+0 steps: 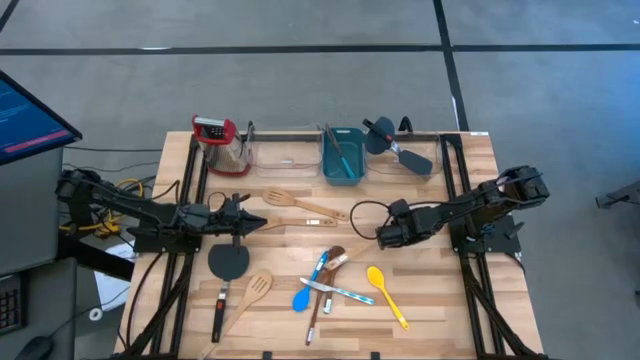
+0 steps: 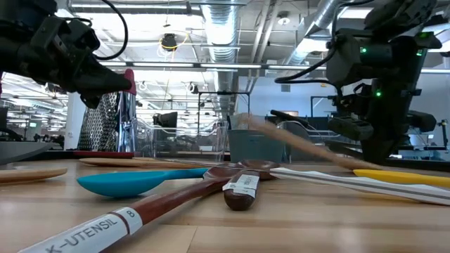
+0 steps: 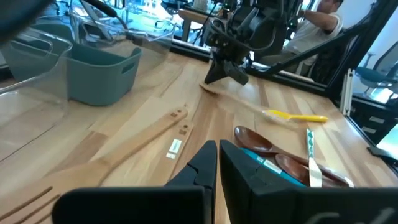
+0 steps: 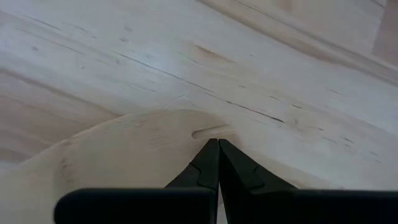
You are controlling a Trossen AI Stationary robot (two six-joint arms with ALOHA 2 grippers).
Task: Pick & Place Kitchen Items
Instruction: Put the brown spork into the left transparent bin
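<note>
1. Nearest the low camera lies a long dark-brown wooden spoon (image 2: 176,200) with a white label on its handle, flat on the wooden counter (image 2: 337,225). A bright blue plastic spoon (image 2: 133,183) lies just behind it and a yellow plastic spoon (image 2: 401,176) off to the side. Beyond them a pale wooden handle (image 2: 302,144) slants up off the boards, so one end looks raised.
2. From above, these utensils form a loose heap at the counter's middle. A black flat spatula (image 1: 228,262) and a pale wooden slotted spatula (image 1: 252,293) lie apart from it, on the left arm's side. None has reached the far edge, where a teal rectangular plastic tub (image 1: 342,155) stands between clear plastic bins (image 1: 285,155). This is probably where they are meant to go. The left pincer (image 1: 258,222) hangs over pale wooden utensils, moving slowly. The right pincer (image 1: 381,237) reaches in at the heap's edge.
3. The left wrist camera shows its own two dark fingers pressed together with nothing between them. Across the counter the other arm's tip sits on the end of the pale utensil.
4. The right wrist camera shows that arm's fingers together too, their tips right at a pale wooden slotted blade (image 4: 124,155) close beside its slot. Whether they pinch its edge or merely bear down on it cannot be told. Bearing down would explain the tilted handle.
</note>
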